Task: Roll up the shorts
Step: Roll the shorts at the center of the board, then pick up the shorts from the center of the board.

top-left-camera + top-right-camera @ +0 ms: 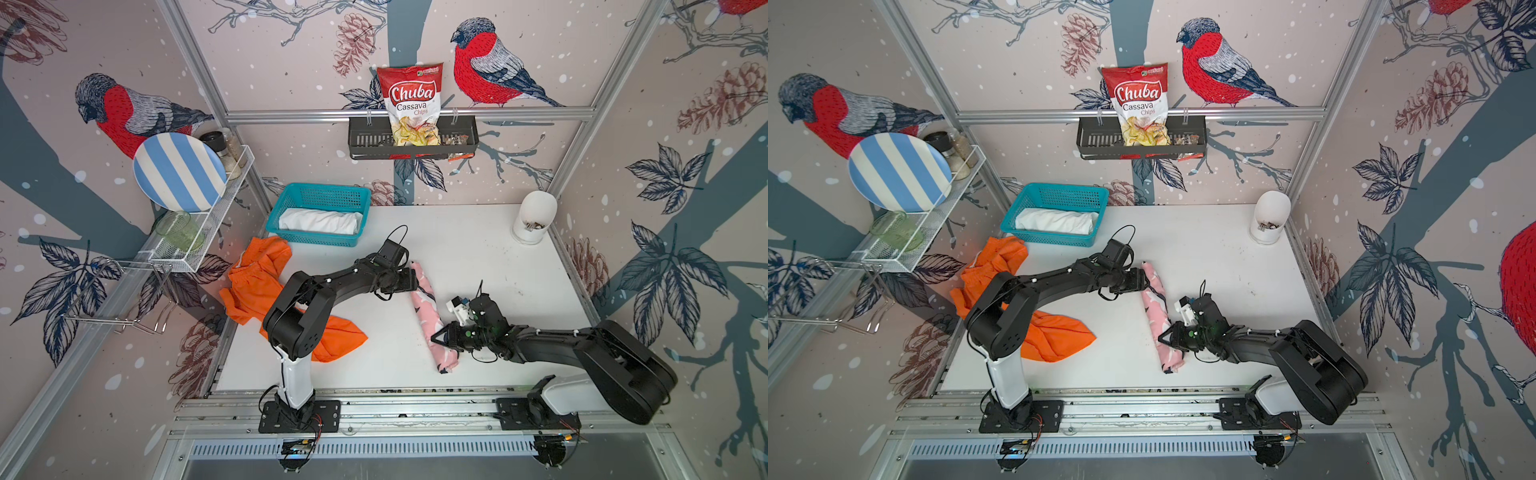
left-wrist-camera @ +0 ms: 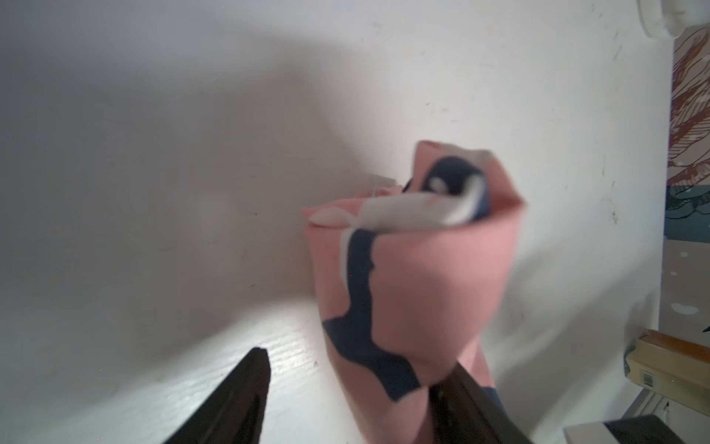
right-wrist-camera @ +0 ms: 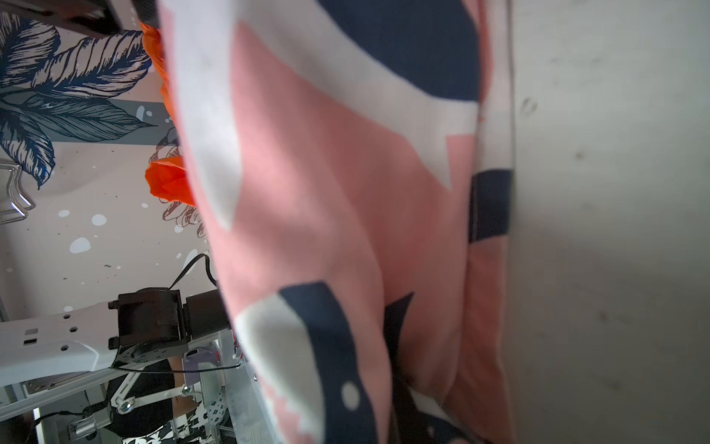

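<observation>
Left fingers spread around far end of rolled pink shorts, one touching. Right fingers pinch nearer half, we judge. Roll lies mid-desk; orange shorts crumpled by left arm; white shorts in basket.

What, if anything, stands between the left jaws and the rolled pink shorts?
Nothing visible does. The left gripper has its jaws open at the far end of the pink shorts. In the left wrist view the roll's end lies between them, against one finger.
</observation>
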You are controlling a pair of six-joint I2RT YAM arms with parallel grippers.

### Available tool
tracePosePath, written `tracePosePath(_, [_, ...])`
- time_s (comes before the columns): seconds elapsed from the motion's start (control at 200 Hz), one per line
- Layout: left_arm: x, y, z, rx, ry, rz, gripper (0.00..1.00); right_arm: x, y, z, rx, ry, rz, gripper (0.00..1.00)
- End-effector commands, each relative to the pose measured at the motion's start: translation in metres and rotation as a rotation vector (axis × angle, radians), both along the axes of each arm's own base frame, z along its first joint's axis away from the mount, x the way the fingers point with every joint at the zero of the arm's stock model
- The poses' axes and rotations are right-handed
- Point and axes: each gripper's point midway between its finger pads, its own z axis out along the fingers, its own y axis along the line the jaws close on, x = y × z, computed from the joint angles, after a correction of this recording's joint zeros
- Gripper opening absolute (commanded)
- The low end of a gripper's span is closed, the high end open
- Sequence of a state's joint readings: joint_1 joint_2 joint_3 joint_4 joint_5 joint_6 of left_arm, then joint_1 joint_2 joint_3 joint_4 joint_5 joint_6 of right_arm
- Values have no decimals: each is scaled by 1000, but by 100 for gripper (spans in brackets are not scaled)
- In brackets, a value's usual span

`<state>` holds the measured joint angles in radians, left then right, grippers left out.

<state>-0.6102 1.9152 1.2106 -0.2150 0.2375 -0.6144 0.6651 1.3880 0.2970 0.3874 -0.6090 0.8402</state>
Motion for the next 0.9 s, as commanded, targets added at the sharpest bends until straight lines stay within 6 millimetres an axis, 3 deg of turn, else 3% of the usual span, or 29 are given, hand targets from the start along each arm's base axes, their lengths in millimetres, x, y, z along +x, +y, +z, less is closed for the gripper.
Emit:
tracePosePath(0.0, [11,4,-16,40,-10,-2,68,-11,-13,-14,-46,68,-29,18])
tracePosePath(0.13, [20,8,-28,54,-1,8,68,-19,-18,-20,-38,86,-39,18])
tracePosePath(0.26, [34,13,-17,54,-32,26,68,-23,-21,-22,-35,93,-42,18])
tracePosePath(0.45, [61,29,39,30,-125,78,69,-21,-21,-18,-32,80,-47,17])
tracePosePath(0.535, [60,27,68,9,-160,74,70,-20,-21,-18,-32,79,-50,17])
tracePosePath(0.69, [25,16,89,-52,-156,59,71,-17,-20,-17,-21,77,-60,17])
tracePosePath(0.895, [-52,-16,69,-258,-24,-2,72,-15,-22,-17,2,82,-74,18])
